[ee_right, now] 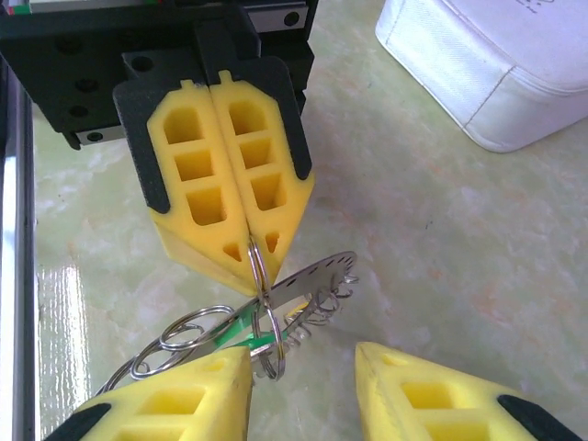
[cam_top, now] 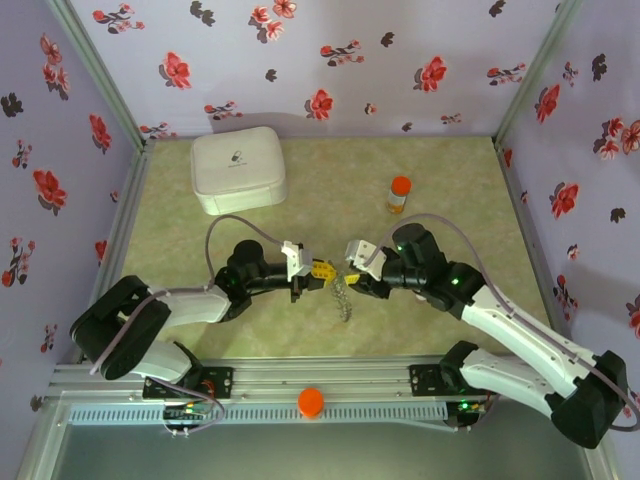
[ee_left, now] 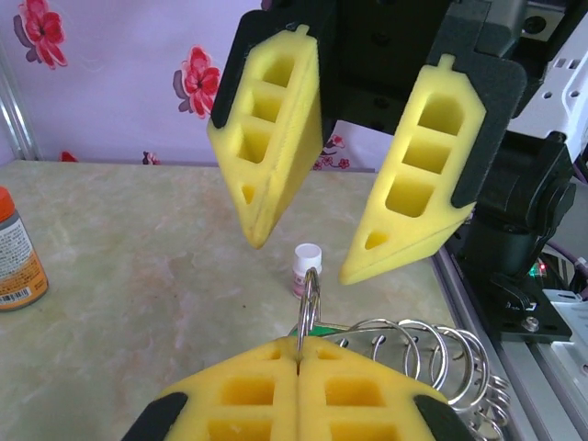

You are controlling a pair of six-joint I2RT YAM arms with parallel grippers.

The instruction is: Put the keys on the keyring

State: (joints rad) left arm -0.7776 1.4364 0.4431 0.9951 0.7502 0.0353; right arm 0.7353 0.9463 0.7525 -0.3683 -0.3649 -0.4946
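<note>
My left gripper (cam_top: 320,270) (ee_left: 299,347) (ee_right: 250,265) is shut on a small silver split ring (ee_left: 308,299) (ee_right: 260,276), held upright between its yellow pads. That ring hangs with the keyring (ee_right: 317,274) (cam_top: 343,297), a thin grey metal band with holes along its edge that carries several more split rings (ee_left: 432,349). A green key tag (ee_right: 241,323) (ee_left: 323,325) lies against it, just below the held ring. My right gripper (cam_top: 351,274) (ee_right: 299,356) (ee_left: 303,255) faces the left one and stands open, its left fingertip (ee_right: 220,367) close beside the hanging rings.
A white zip case (cam_top: 238,168) (ee_right: 496,64) sits at the back left. An orange-capped bottle (cam_top: 399,194) (ee_left: 14,262) stands behind the grippers. A small white-capped vial (ee_left: 307,265) stands on the green mat. The metal rail (cam_top: 330,385) runs along the near edge.
</note>
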